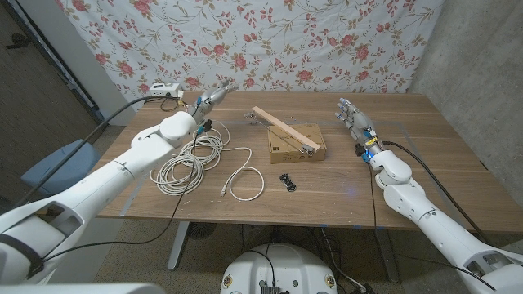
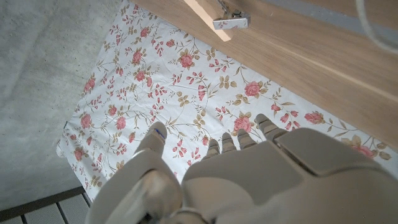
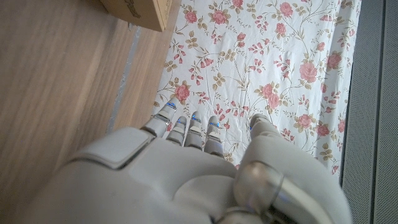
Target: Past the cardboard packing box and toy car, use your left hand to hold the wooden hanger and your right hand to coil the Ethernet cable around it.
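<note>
— Left hand (image 1: 214, 95) reaches over the far left part of the wooden table (image 1: 425, 155), fingers extended and holding nothing; the right hand (image 1: 354, 117) stands near the far right side, fingers apart and likewise holding nothing. Where is the hanger?

— Wooden hanger (image 1: 283, 127) lies aslant across the top of the cardboard packing box (image 1: 296, 147) at mid-table, one end jutting past the box's far left corner, its metal hook at the box's right end. From the left wrist, that jutting end (image 2: 208, 14) and a metal clip show inside the table's edge.

— And the cable?

— Pale Ethernet cable (image 1: 189, 159) sits coiled on the left half of the table, under the left forearm, with a loose loop (image 1: 243, 181) trailing towards the centre front. A dark lead from the left arm crosses the coil.

— What stands between the hands and the hanger?

— Small black toy car (image 1: 286, 180) rests just in front of the box, beside the loose loop. A white device (image 1: 166, 89) with wires sits at the far left corner, close to the left hand's fingers.

— Open room?

— Bare wood lies between the box and the right hand, and across the right front of the table. A floral cloth (image 1: 270, 41) hangs behind the far edge. From the right wrist, a corner of the box (image 3: 138, 11) shows beyond the fingertips (image 3: 193, 118).
</note>
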